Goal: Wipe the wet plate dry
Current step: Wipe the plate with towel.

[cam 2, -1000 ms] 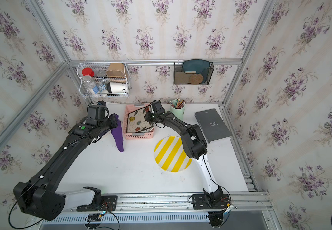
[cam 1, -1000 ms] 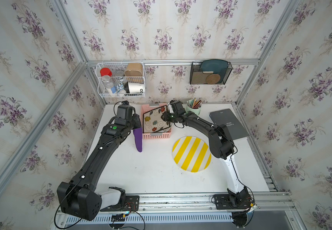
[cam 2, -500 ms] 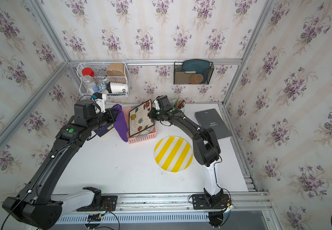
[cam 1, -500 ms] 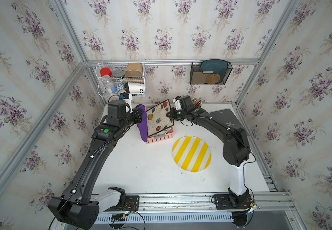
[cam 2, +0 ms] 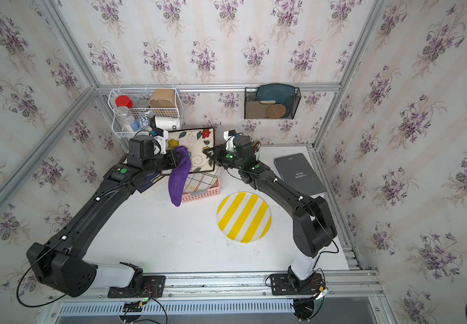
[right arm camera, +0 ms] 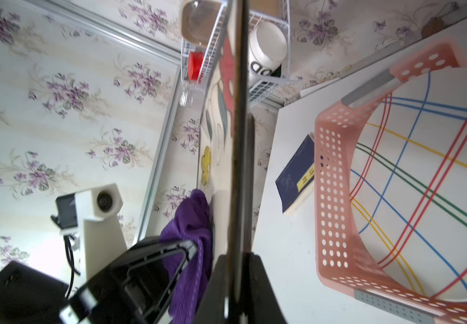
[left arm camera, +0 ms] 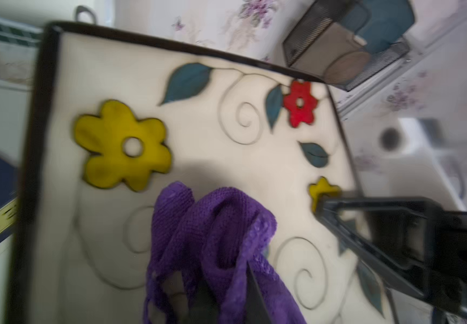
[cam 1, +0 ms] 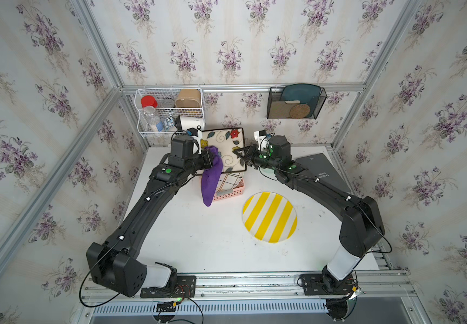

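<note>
In both top views a pink basket [cam 1: 228, 193] on the white tabletop [cam 1: 198, 238] holds a checked plate [cam 1: 232, 179]. Above it the right pincer [cam 1: 238, 153] clenches the flowered plate [cam 1: 226, 146] by its edge; the left pincer [cam 1: 209, 162] grips a purple cloth [cam 1: 211, 182]. Left wrist view, blurred: cloth seems to touch the plate. Right wrist view: floral wallpaper [right arm camera: 58, 112] behind.

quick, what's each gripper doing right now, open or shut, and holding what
Left gripper: shut on the purple cloth.
Right gripper: shut on the edge of the flowered plate.
</note>
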